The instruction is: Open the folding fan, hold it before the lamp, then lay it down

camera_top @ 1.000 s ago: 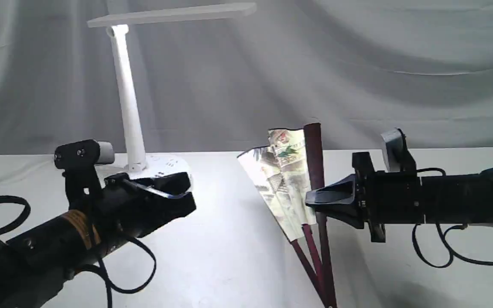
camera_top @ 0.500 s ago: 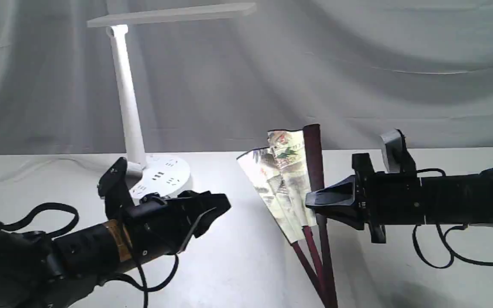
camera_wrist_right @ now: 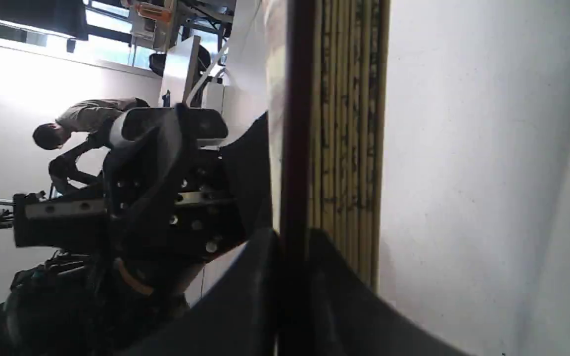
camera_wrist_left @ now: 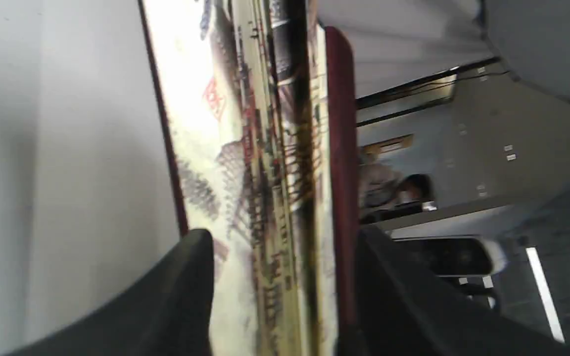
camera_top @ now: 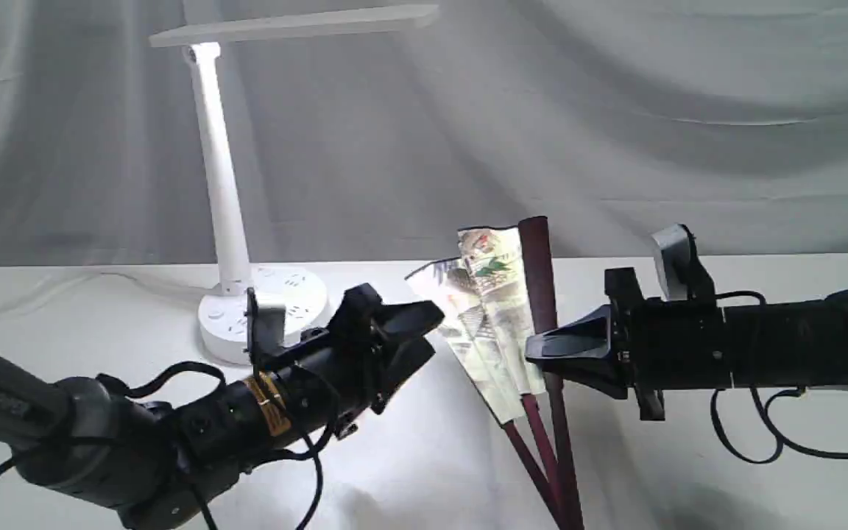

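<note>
now the left pincer reaches the fan's loose edge

a second ago the left pincer (camera_top: 425, 335) sat back by the lamp (camera_top: 221, 184) base with its fingers together. since then that arm has swung across the counter (camera_top: 424, 456) toward the middle, and its fingers have sprung apart. in the exterior view its tips now stand just beside the free, paper side of the folding fan (camera_top: 486, 316). in the left wrist view the pleats sit framed between the two spread fingers. whether either finger already touches the paper i cannot tell.

the right pincer (camera_top: 538, 350) has not budged: it stays clamped on the dark maroon outer rib, holding the fan upright above the counter. the fan is only a narrow wedge, a few painted pleats showing, most of them stacked tight against the gripped rib. it stands well to the right of the lamp, not in front of it. the lamp has not moved.

so the opening step looks about to begin in earnest. the likely next need is for the left fingers to close on the loose outer rib, not on paper alone, then draw it away from the right. a pinch on the pleats by themselves could crease or tear them
</note>
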Controlling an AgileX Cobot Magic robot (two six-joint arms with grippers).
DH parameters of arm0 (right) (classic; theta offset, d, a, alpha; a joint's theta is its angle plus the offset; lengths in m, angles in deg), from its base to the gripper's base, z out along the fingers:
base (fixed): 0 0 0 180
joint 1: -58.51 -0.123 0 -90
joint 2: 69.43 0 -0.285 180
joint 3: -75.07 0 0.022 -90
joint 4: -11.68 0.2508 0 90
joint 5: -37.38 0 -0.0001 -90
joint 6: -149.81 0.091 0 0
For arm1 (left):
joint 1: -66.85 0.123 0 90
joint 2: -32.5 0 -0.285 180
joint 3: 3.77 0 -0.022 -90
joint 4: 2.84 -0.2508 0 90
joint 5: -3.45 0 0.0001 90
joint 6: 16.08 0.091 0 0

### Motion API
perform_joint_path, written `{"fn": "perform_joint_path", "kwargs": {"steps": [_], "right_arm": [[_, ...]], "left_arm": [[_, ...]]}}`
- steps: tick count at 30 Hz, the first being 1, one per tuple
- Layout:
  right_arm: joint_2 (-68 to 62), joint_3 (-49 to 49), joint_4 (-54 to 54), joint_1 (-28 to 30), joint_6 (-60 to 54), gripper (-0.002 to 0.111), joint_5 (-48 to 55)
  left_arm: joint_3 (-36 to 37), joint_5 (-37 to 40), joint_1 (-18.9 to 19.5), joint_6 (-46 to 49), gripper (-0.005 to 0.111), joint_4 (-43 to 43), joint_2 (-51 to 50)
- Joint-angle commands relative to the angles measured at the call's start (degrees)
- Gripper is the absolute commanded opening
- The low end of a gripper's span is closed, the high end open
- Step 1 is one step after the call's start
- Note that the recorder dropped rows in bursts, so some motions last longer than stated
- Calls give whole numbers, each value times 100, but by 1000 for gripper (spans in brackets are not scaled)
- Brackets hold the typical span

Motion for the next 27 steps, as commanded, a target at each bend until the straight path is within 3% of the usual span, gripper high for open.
{"fn": "perform_joint_path", "kwargs": {"steps": [1, 11, 18, 27], "right_arm": [[88, -20, 84, 3, -100, 0, 144], [88, -20, 266, -34, -99, 0, 144], [88, -20, 301, -146, -99, 0, 144], [88, -20, 420, -146, -99, 0, 144]], "left_arm": [[-268, -700, 130, -703, 45, -4, -350], [-618, -700, 266, -840, 45, 127, -679], [-1086, -96, 266, -824, 45, -336, -679], [-1078, 498, 266, -839, 45, -411, -679]]}}
